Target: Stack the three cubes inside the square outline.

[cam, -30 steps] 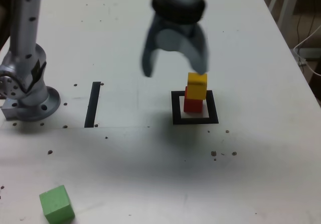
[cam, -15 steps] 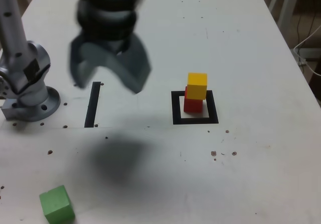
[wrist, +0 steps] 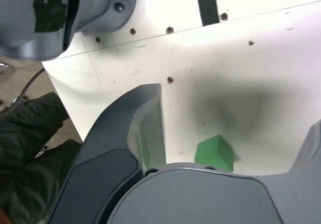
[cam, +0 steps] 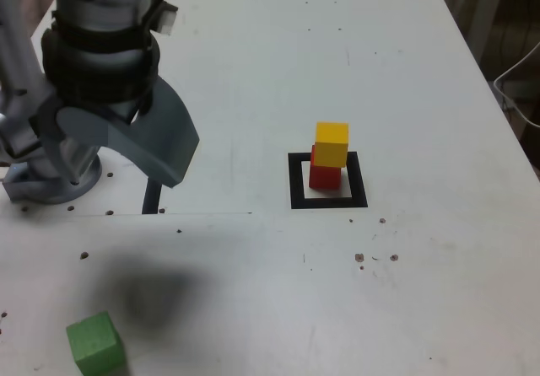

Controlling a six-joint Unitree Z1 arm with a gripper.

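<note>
The yellow cube [cam: 332, 143] sits on the red cube [cam: 324, 174], slightly askew, inside the black square outline [cam: 296, 182]. The green cube [cam: 95, 343] lies alone near the front edge at the exterior view's left. My gripper [cam: 105, 161] hangs open and empty above the table, far to the left of the stack and behind the green cube. In the wrist view the green cube [wrist: 214, 152] shows on the table between my spread fingers [wrist: 148, 128], with the gripper [wrist: 235, 108] well above it.
The arm's grey base [cam: 51, 174] stands at the exterior view's left, and also shows in the wrist view [wrist: 65, 13]. A narrow black strip [cam: 152, 197] lies beside it. Small holes dot the white table [cam: 405, 292]. Dark fabric [wrist: 30, 148] lies beyond the table edge.
My open gripper has swept from above the stack to the exterior view's left and toward the front. The stack and the green cube have not moved.
</note>
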